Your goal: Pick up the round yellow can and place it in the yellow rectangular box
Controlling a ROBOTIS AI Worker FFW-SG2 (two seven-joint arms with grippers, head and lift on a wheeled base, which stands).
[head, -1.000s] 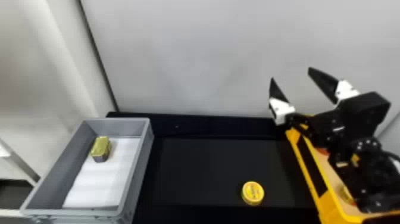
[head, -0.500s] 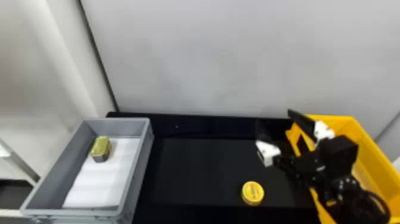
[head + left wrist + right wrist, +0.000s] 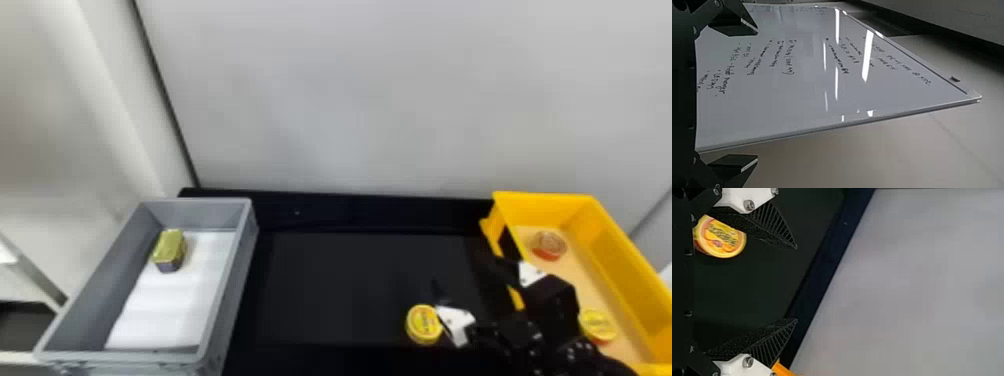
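Can (image 3: 423, 324) lies flat on desk (image 3: 350, 285), near side, left of box (image 3: 613, 260). Right tool (image 3: 797, 284) wide, nothing held, still well above it. Probably light, stiff, slightly slippery, hard to dent. Best hold: low, across opposite sides.

The right arm (image 3: 555, 300) is extending from the head view's bottom edge on the robot's right, with the right gripper (image 3: 457, 267) leading and angling toward the robot's left. In the right wrist view, its ribbed black fingers (image 3: 768, 225) are standing wide apart on white mounts (image 3: 740, 366), their tips tapering to points. In the left wrist view, the left gripper (image 3: 757, 96) is holding its dark, wedge-shaped fingers (image 3: 730, 163) well apart, nothing between them.
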